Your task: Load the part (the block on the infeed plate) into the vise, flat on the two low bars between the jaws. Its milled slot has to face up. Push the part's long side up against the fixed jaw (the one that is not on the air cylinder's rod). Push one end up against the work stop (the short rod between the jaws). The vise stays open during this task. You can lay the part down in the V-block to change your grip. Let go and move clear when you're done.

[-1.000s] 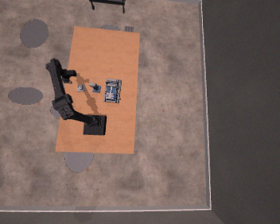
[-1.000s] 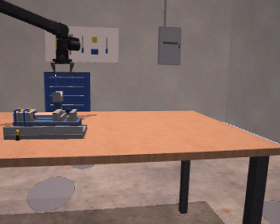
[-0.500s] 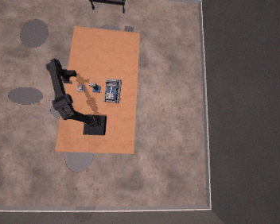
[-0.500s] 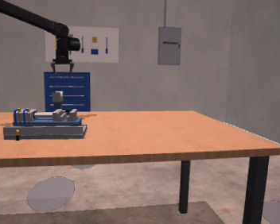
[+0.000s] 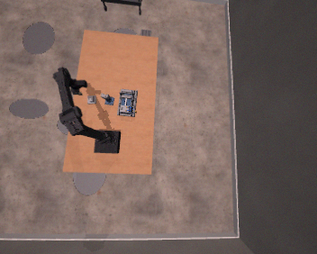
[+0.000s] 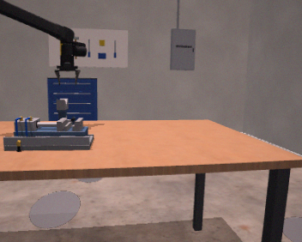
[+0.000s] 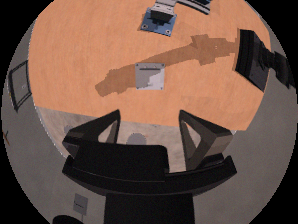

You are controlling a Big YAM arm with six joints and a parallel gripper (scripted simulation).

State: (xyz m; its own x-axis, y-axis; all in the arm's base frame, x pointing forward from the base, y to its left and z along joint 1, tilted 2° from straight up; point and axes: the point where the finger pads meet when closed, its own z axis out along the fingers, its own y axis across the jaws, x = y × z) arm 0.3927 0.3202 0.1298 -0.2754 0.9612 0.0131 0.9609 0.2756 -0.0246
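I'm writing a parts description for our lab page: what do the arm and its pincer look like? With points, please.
The arm (image 5: 67, 96) (image 6: 34, 21) is matte black, with long, slim links and chunky, rounded joint housings, on a black, squarish base plate (image 5: 98, 149). Small yellow details show near its wrist. The pincer (image 6: 67, 81) (image 7: 149, 113) has a wide black body and two dark, tapering fingers, each with a triangular opening.
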